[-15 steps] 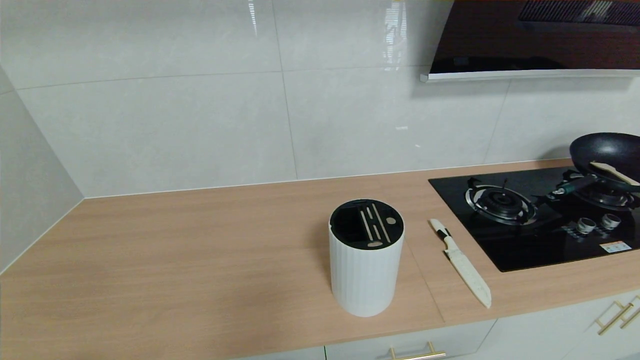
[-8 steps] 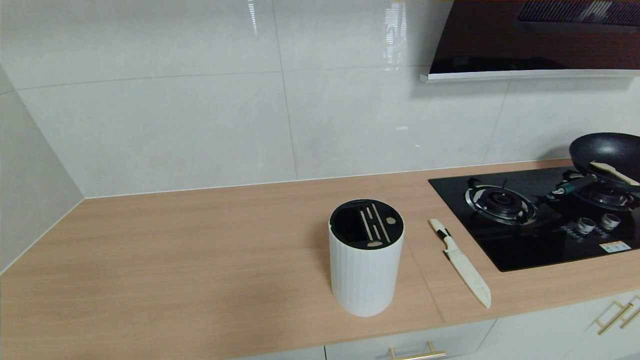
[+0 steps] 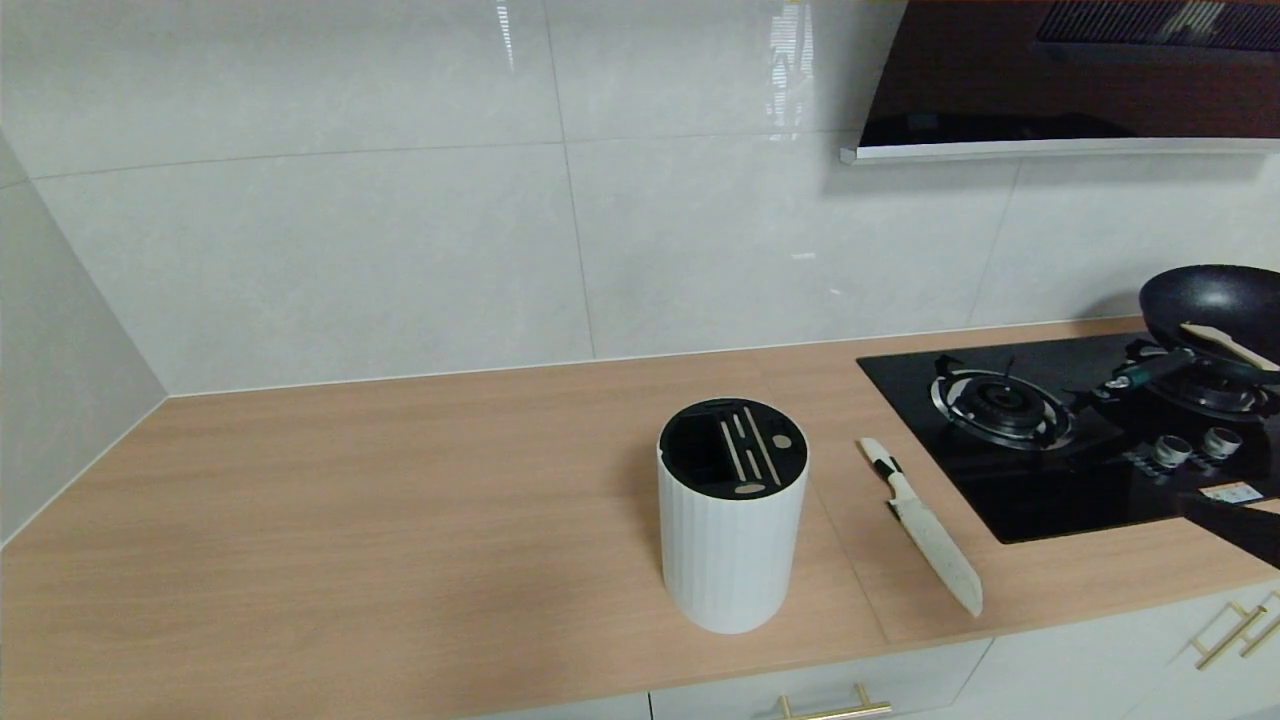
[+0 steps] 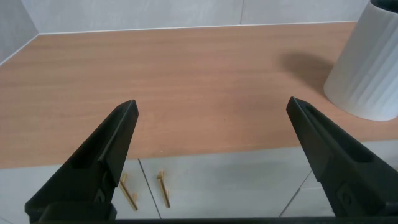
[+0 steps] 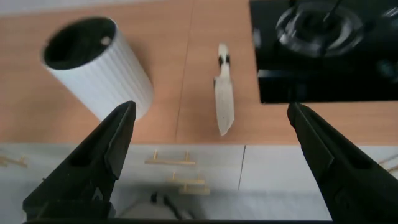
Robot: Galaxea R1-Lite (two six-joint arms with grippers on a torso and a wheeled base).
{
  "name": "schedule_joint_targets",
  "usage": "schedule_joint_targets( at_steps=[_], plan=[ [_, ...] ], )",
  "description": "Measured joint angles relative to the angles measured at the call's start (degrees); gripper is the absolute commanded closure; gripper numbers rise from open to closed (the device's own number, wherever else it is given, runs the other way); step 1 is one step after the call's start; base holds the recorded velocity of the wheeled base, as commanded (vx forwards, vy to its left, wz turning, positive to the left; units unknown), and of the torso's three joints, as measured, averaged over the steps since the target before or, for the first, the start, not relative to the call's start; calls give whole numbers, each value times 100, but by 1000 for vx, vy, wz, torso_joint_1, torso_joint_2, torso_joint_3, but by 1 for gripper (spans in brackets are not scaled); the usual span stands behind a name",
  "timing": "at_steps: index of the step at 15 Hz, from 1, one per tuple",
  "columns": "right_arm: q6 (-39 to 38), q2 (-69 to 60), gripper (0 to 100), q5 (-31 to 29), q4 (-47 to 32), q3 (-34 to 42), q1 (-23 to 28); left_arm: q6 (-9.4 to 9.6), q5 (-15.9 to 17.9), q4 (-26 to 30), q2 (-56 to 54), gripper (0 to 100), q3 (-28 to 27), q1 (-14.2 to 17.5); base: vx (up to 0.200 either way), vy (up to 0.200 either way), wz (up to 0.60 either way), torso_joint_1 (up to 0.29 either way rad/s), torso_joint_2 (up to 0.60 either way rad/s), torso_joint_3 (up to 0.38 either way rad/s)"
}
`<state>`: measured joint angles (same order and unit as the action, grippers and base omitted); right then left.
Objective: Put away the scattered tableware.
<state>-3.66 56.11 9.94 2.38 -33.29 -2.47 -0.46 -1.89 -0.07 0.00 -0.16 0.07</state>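
Observation:
A knife (image 3: 922,526) with a white speckled blade and a white-and-black handle lies flat on the wooden counter (image 3: 400,520), between the holder and the hob. Left of it stands a white ribbed knife holder (image 3: 733,530) with a black slotted top. In the right wrist view my right gripper (image 5: 208,112) hangs open above the counter's front edge, with the knife (image 5: 224,94) and the holder (image 5: 99,65) beyond its fingers. My left gripper (image 4: 211,107) is open over the bare counter, off to the side of the holder (image 4: 370,68). A dark part of my right arm (image 3: 1235,525) shows at the head view's right edge.
A black gas hob (image 3: 1060,440) is set into the counter on the right, with a black pan (image 3: 1215,300) holding a wooden spatula on the far burner. A range hood (image 3: 1060,80) hangs above. Cabinet drawers with brass handles (image 3: 835,710) run below the counter's front edge.
A dark part of my right arm has come into the head view at the lower right edge. The knife and the holder have not moved.

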Motion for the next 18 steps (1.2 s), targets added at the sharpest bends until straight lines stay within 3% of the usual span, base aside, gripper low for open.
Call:
schedule_joint_targets(
  at_steps=[4, 8, 11, 18],
  plan=[
    [38, 2172, 0, -41, 418, -901, -215, 2, -2, 0, 0, 0, 2, 0, 0, 0, 0, 0, 0, 0],
    [222, 3782, 0, -584, 818, -1471, -573, 4, -2, 0, 0, 0, 6, 0, 0, 0, 0, 0, 0, 0],
    [334, 4786, 0, -991, 1655, -1565, -678, 4, 0, 0, 0, 0, 6, 0, 0, 0, 0, 0, 0, 0],
    [444, 6360, 0, -1284, 3066, -1532, -789, 4, -2, 0, 0, 0, 5, -2, 0, 0, 0, 0, 0, 0]
  ],
)
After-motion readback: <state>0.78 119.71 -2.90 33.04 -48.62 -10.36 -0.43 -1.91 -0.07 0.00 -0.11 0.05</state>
